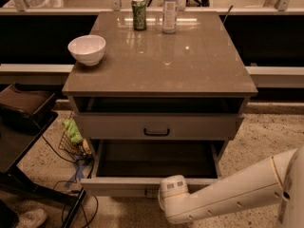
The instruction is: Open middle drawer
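The middle drawer is a wide grey-beige front with a small black bar handle. It sits pushed in under the dark open slot below the tabletop. Beneath it the lowest drawer stands pulled out, its dark inside showing. My arm comes in from the lower right. My gripper is at the middle of the pulled-out lowest drawer's front, well below the middle drawer's handle, and is mostly hidden behind my white wrist.
On the cabinet top stand a white bowl, a green can and a clear bottle. A dark chair, a wire basket with a green item and cables lie to the left. A shoe is at bottom left.
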Tool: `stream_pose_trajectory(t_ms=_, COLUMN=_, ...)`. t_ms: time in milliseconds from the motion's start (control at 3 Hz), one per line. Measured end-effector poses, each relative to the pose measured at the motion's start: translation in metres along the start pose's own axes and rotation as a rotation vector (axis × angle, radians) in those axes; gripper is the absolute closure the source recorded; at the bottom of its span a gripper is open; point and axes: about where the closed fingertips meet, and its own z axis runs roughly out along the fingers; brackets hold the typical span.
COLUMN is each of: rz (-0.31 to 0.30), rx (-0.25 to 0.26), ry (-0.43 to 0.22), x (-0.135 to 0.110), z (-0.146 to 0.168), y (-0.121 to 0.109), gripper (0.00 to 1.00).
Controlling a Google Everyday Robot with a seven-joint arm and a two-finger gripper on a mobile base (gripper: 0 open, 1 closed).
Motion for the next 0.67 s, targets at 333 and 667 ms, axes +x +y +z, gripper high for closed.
stream_pose_trajectory(t_ms=333, rz=0.000, rx=0.000, ry=0.000, x=0.0000, z=0.0000, y=0.0000, gripper=1.00)
stream_pose_trajectory(t_ms=667, rz=0.000, rx=0.000, ry=0.000, x=0.0000, z=0.0000, y=0.0000, gripper=1.00)
